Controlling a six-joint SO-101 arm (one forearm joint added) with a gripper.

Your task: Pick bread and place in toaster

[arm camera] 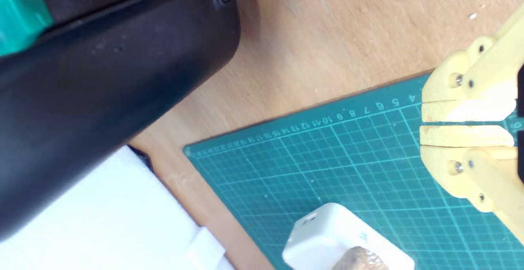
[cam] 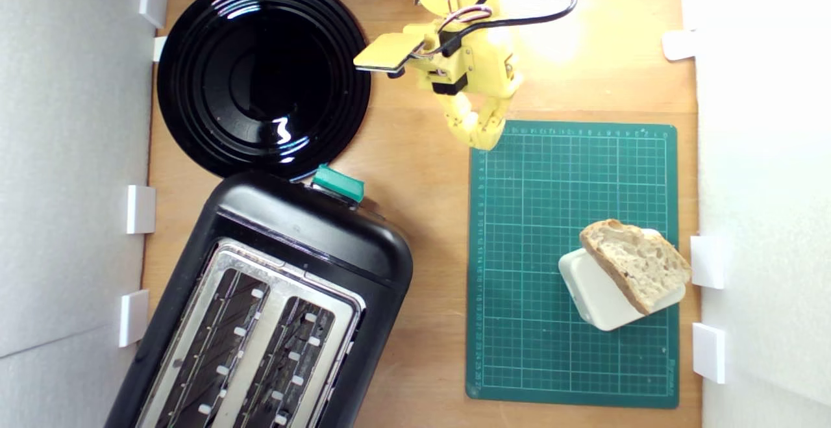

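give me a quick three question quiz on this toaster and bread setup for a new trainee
1. True or false: the bread is already in the toaster.
2. What does the bread lean on? A) black plate B) white box C) toaster
3. Fill in: the claw hangs at the corner of the green ____.

Key: 1 false, it sits on the mat. 2 B. 3 mat; the claw is nearly closed and empty.

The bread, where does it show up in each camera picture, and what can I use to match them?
Exterior view: the bread leans on a white box at the exterior view's lower right.
Wrist view: only a brown sliver of bread at the frame's edge, by the box.
Shared landmark: the green mat.
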